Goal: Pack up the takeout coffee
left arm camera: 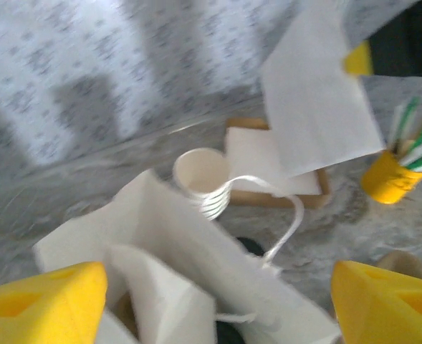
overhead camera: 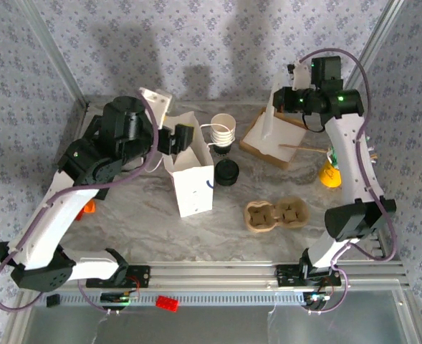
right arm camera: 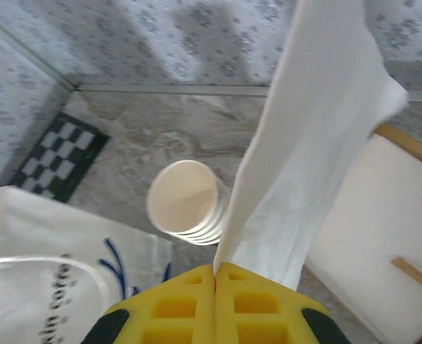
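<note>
Well, starting at the left: my left claw (left arm camera: 214, 304) hangs over the paper bag (overhead camera: 193, 188) with its yellow pads spread wide. The bag's open mouth lies between and below them, and as far as I can see nothing is pinched there. The bag stands upright on the worktop (overhead camera: 146, 215), left of centre, with a thin handle loop arching at its right side. It looks like thin, light paper that would crumple or tip if shoved. I would take it by the top edge or the handle, not the walls.

Just right of the bag, on the far side, stands the stack of paper cups (overhead camera: 223, 127), mouths up. They should be light, stiff at the rim and easy to crush lower down, so a hold around the upper wall suits them. A black lid (overhead camera: 226, 173) lies just near of the stack, beside the bag. Farther right and nearer, the cardboard carrier (overhead camera: 276, 215) lies flat; it is probably stiff enough to lift by an edge.

At the far right my right claw (right arm camera: 215, 283) is closed tight on the end of a white napkin (right arm camera: 318, 143), which trails from the pads above the wooden tray (overhead camera: 261, 154). The napkin is limp and near weightless, so a corner pinch is enough. A yellow cup of straws (overhead camera: 330, 174) stands right of the tray.
</note>
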Robot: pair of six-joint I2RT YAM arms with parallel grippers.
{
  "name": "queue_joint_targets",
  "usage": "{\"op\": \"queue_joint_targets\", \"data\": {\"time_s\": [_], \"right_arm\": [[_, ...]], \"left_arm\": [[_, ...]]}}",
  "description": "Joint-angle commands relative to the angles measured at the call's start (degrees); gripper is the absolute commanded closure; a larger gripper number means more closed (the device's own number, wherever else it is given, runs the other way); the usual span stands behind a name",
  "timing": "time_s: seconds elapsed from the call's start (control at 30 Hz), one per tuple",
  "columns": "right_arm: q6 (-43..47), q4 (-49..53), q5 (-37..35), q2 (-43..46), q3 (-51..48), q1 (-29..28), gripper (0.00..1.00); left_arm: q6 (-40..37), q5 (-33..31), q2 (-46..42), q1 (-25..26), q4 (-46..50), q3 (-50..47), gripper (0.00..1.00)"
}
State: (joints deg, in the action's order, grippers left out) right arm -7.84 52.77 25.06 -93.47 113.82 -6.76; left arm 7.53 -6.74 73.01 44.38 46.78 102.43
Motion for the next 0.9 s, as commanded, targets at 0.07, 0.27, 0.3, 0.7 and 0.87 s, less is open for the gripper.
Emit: {"op": "queue_joint_targets", "data": {"time_s": [0.07,0.27,0.3,0.7,0.87], "right_arm": [[-1.2,1.5,14.1,6.7,4.3,-0.5,1.00],[-6.7,1.2,15.7,9.0,9.3,-2.0,1.00],[-9.4,-0.3,15.3,9.6,8.6,-2.1,1.00],[-24.9,-12.0,5.6,16.1,2.2,-11.7,1.00],[-26.9,-14.2,3.8,18.6,-1.9,-12.4,1.00]], "left_arm": [[-10.4,6.8,1.7,2.0,-8.4,2.0,0.12],[-7.9,7.9,2.2,4.2,-15.4,-0.3,0.09],[-8.4,8.0,2.1,5.3,-17.1,-1.6,0.08],[-11.7,1.4,8.8,13.2,-38.3,-9.7,0.03],[-9.1,-4.5,10.1,13.3,-44.9,-11.9,0.30]]}}
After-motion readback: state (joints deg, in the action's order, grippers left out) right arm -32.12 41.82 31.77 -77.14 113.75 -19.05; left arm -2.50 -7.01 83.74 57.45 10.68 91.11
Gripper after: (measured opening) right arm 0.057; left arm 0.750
